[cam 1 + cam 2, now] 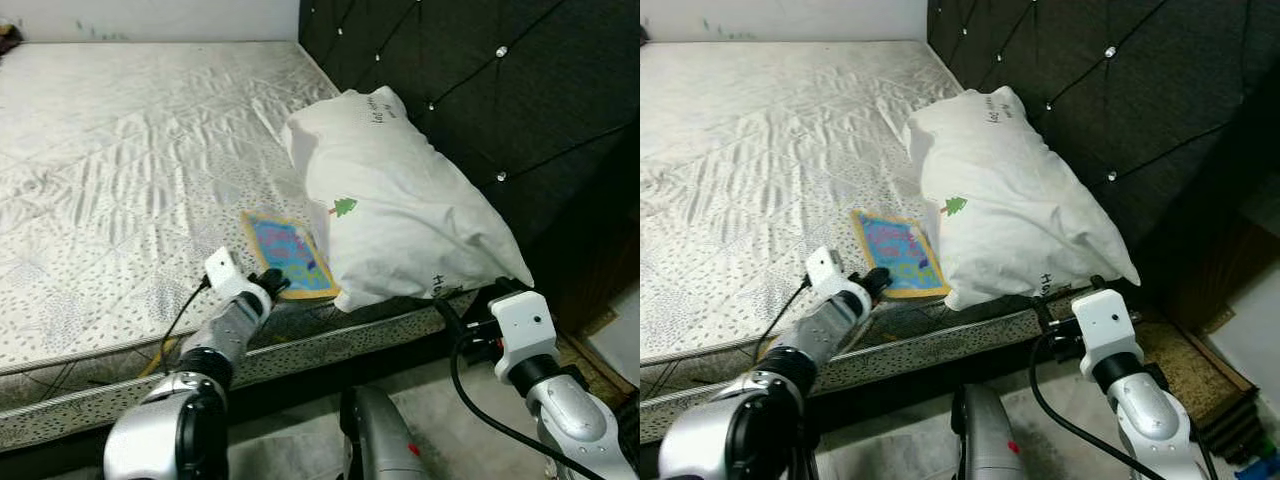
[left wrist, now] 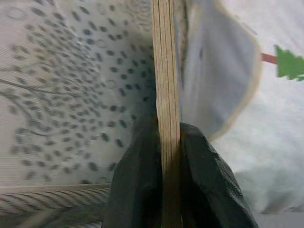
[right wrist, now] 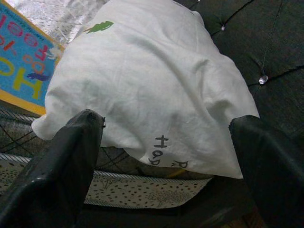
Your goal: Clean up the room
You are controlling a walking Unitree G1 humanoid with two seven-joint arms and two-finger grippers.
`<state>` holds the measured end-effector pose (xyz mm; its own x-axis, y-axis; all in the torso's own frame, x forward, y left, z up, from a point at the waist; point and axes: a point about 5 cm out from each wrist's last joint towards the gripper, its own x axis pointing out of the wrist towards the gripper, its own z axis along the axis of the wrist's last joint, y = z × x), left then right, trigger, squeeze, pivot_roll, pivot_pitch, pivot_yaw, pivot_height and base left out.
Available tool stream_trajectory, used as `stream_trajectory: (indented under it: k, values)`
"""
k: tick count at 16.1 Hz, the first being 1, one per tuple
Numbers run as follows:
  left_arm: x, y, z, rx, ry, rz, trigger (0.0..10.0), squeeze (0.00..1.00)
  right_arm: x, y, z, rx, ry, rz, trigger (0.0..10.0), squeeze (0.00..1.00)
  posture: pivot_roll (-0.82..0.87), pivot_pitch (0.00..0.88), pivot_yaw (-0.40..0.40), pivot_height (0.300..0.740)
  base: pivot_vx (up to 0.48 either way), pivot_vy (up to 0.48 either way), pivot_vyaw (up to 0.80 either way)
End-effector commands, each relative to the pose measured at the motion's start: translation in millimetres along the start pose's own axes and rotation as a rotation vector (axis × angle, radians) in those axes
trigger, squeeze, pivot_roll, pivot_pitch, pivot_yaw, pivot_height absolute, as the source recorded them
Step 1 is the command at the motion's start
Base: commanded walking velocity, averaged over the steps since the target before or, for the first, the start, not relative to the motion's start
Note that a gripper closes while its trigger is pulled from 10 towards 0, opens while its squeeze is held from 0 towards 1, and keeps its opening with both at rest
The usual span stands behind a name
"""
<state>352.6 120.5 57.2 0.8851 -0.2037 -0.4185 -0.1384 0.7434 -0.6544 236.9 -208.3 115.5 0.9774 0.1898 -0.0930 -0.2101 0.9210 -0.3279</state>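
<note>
A thin colourful book [image 1: 288, 254] with a yellow border lies tilted on the mattress [image 1: 120, 160] near its front edge, partly under a white pillow [image 1: 400, 205]. My left gripper [image 1: 270, 281] is shut on the book's near edge; the left wrist view shows the book's page edge [image 2: 167, 95] pinched between both black fingers [image 2: 209, 185]. The pillow leans against the dark padded headboard [image 1: 480, 80]. My right gripper [image 1: 478, 296] is open just below the pillow's near corner, its fingers [image 3: 71, 161] spread wide on either side of the pillow [image 3: 152, 90].
The mattress stretches bare to the left and back, up to a white wall. Its patterned side panel [image 1: 330, 345] and a dark bed frame run along the front. A wooden piece [image 1: 1200, 370] lies on the floor at the right.
</note>
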Motion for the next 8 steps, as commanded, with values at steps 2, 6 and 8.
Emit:
stream_trajectory:
  k: [2,6,8]
  values:
    - [-1.0,8.3,9.9,0.041,0.003,0.059,10.0,0.0,2.9,-2.1,5.7,-0.018,-0.013,0.002,10.0,0.0,-0.26,0.055,-0.098,0.55,0.0,0.0,0.0]
    - [-5.5,25.0,12.6,0.032,0.047,0.078,10.0,0.0,6.6,-0.4,6.4,-0.001,-0.022,0.005,10.0,0.0,-0.26,0.05,-0.1,0.55,0.0,0.0,0.0]
    - [-7.4,29.6,11.8,0.024,0.078,0.067,10.0,0.0,8.0,-1.2,7.5,-0.003,-0.026,0.003,10.0,0.0,-0.26,0.047,-0.097,0.55,0.0,0.0,0.0]
